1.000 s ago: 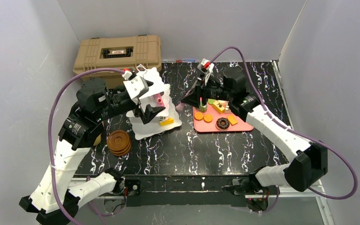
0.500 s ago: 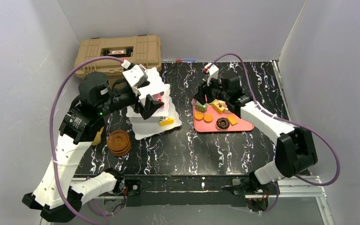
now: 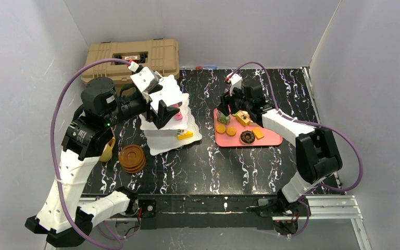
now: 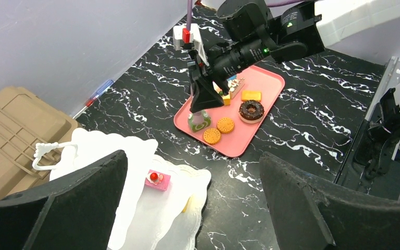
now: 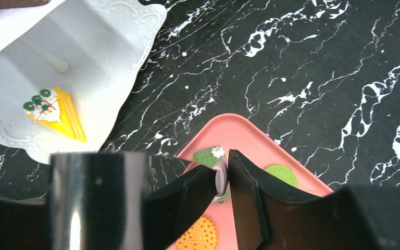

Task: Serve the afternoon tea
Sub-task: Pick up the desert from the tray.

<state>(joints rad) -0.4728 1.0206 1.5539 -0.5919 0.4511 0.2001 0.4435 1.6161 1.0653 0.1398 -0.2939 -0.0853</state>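
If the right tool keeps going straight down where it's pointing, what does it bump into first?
Probably the green roll cake on the pink tray. The right tool points down right at it; whether it already touches the cake, I can't tell.

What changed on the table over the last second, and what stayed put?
The right gripper tipped down over the green roll cake on the flat pink tray as its elbow folded inward. The left gripper drew back above the white three-tier stand. Pastries, round brown saucers and tan case stayed.
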